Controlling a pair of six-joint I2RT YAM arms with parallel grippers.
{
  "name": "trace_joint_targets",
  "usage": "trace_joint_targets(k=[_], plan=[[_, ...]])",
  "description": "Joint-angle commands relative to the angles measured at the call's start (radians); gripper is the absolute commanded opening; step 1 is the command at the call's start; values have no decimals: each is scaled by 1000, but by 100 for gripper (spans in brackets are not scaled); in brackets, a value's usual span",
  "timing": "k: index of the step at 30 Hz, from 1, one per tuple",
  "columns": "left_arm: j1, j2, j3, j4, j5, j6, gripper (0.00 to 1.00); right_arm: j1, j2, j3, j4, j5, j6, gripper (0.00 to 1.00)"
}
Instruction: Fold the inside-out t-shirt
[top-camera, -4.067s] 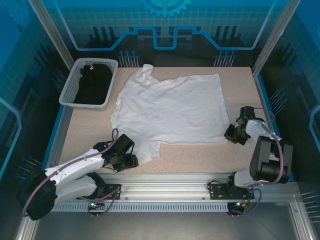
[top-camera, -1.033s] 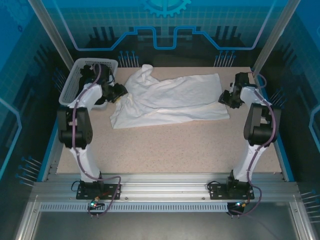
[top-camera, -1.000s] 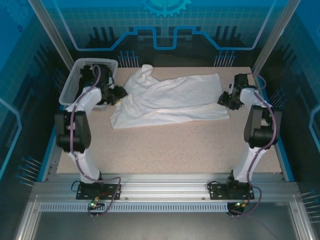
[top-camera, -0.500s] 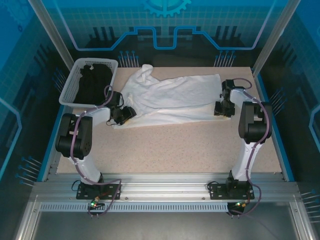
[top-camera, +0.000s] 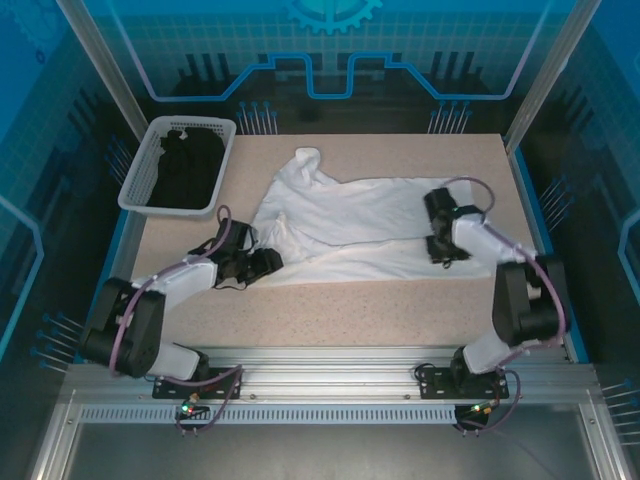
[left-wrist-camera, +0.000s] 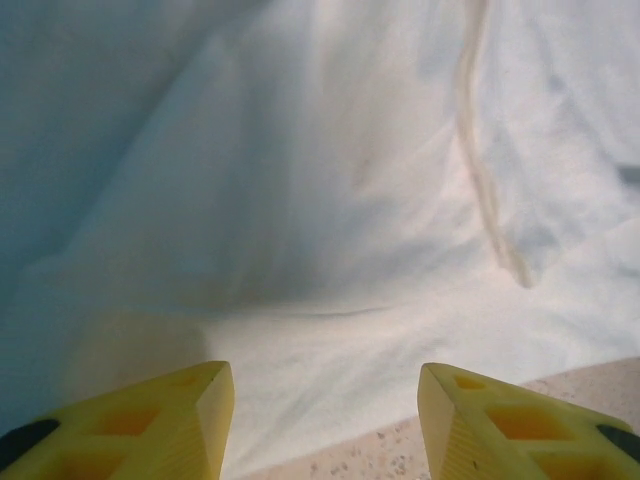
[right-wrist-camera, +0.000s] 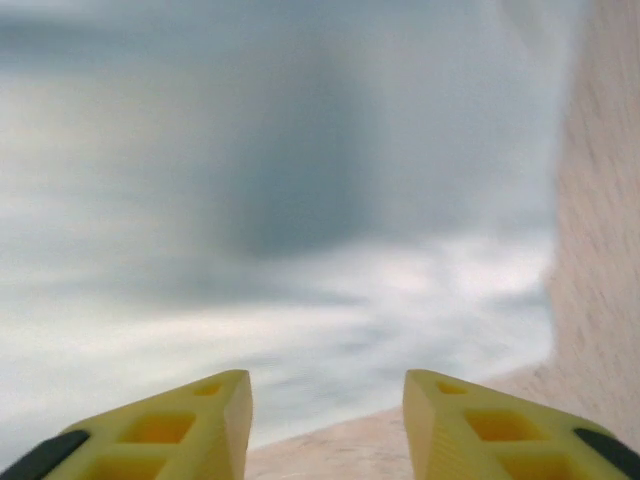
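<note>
Seen from above, the white t-shirt (top-camera: 360, 225) lies across the middle of the table (top-camera: 350, 320) as a wrinkled band, its far sleeve bunched up toward the back. A few seconds ago it lay spread flat. Since then the near half has been carried over the far half, and the band now sits a little nearer the arms than it did half a second ago. That reads as a first lengthwise fold being done, with further folds yet to come. The left gripper (top-camera: 266, 263) is low at the band's near left corner, and the right gripper (top-camera: 443, 250) is at its near right end. A basket (top-camera: 168, 211) holding a black garment (top-camera: 185, 165) stands at the far left, apart from the shirt. The overhead view cannot settle how the jaws stand, but the wrist cameras can. The left one shows yellow fingers (left-wrist-camera: 170, 420) spread wide, with cloth and a seam (left-wrist-camera: 480, 170) ahead of them. The right one shows fingers (right-wrist-camera: 180, 420) spread too, facing blurred white cloth. Neither pair pinches anything.
</note>
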Motion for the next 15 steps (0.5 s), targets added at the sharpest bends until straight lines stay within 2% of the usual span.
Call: trace_joint_targets(k=[1, 3, 5, 8, 15], plan=[[24, -64, 5, -41, -35, 5, 54, 179, -94, -14, 342, -311, -195, 50], [39, -50, -1, -20, -6, -4, 54, 283, -31, 38, 408, -383, -267, 52], [43, -20, -11, 13, 7, -2, 54, 400, 71, 117, 437, -396, -347, 53], [50, 25, -23, 50, 10, 2, 53, 501, 228, 234, 436, -426, -425, 56], [70, 60, -70, 93, 14, 6, 53, 571, 450, 371, 373, -443, -502, 59]])
